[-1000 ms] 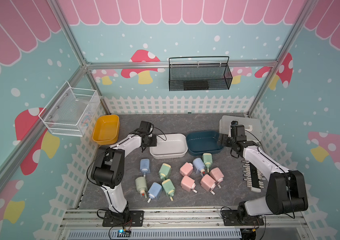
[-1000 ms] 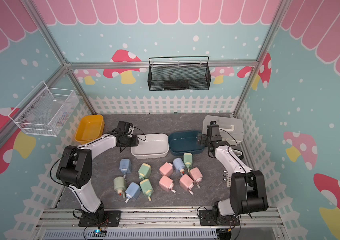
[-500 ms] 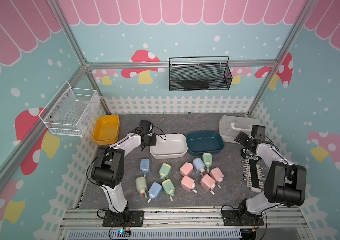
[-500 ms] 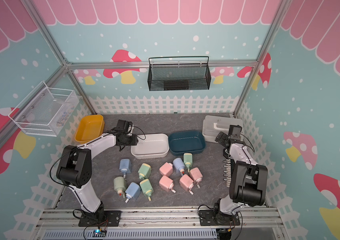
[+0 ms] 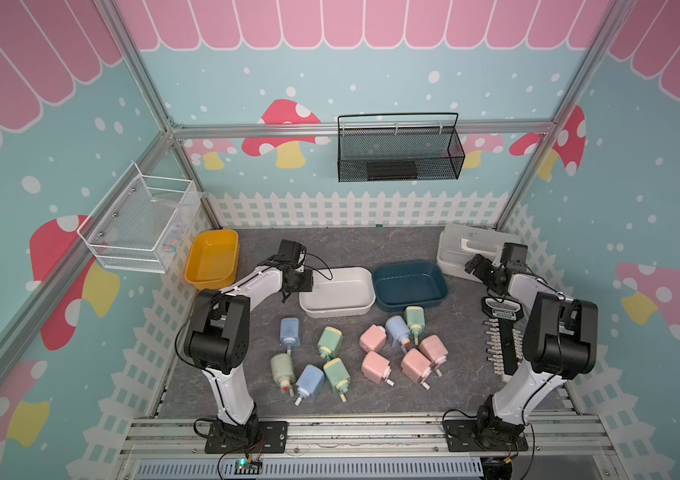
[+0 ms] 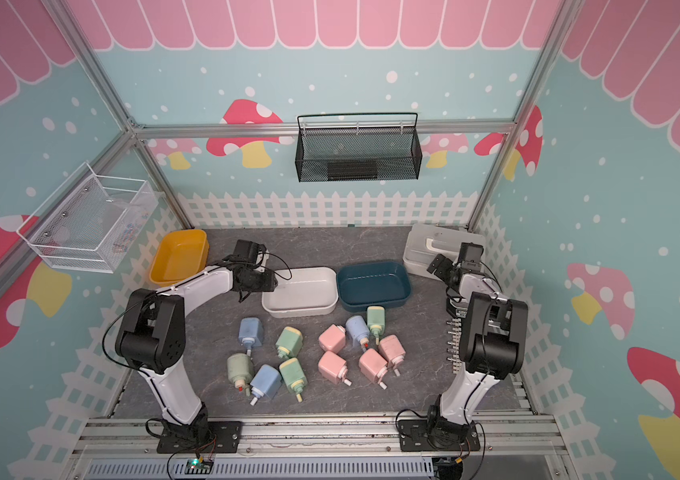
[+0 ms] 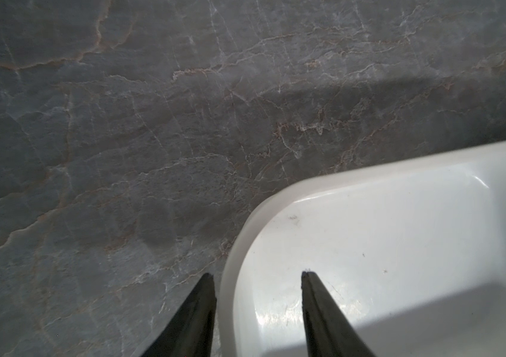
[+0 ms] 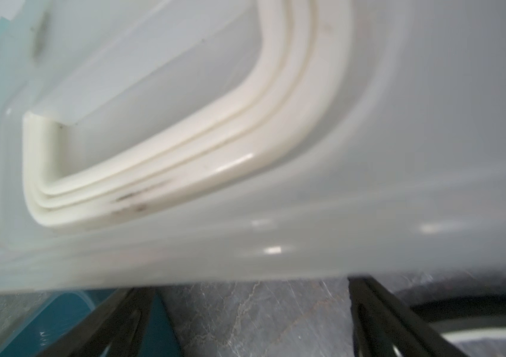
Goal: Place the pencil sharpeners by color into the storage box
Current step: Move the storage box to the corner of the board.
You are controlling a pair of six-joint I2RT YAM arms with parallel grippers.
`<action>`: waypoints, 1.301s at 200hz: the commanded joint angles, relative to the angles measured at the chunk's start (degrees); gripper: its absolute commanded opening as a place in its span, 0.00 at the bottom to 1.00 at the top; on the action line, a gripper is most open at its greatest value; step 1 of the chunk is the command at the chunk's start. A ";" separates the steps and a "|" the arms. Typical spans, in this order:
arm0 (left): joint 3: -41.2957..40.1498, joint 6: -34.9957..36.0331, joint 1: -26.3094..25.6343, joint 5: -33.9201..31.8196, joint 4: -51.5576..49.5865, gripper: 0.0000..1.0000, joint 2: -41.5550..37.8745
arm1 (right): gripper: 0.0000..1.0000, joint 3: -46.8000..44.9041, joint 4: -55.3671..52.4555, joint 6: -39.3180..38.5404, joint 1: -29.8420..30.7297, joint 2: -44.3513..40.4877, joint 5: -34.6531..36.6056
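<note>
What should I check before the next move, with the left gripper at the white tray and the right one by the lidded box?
1. Grip on tray: the left gripper straddles the rim of the white tray, jaws apart and not clamped. Not ok.
2. The right gripper is free: open, empty, facing the white lidded box. Ok.
3. All eleven pencil sharpeners lie loose on the table, none sorted. Not ok.
4. Room in the trays: the yellow tray, the white tray and the dark blue tray are all empty. Ok.
5. Lidded box latched? Cannot tell.
</note>
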 commanded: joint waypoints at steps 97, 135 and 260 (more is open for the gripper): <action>4.21 2.81 0.30 2.16 -2.92 0.47 2.44 | 0.93 0.58 -0.84 -15.07 5.82 -2.40 -8.77; 4.39 3.59 0.39 1.91 -3.31 0.47 2.39 | 0.85 -0.02 -6.85 -21.26 9.09 -4.26 -8.34; 3.95 4.29 0.52 4.02 -4.63 0.46 2.13 | 0.37 2.13 -14.86 -24.05 12.31 -0.77 -1.18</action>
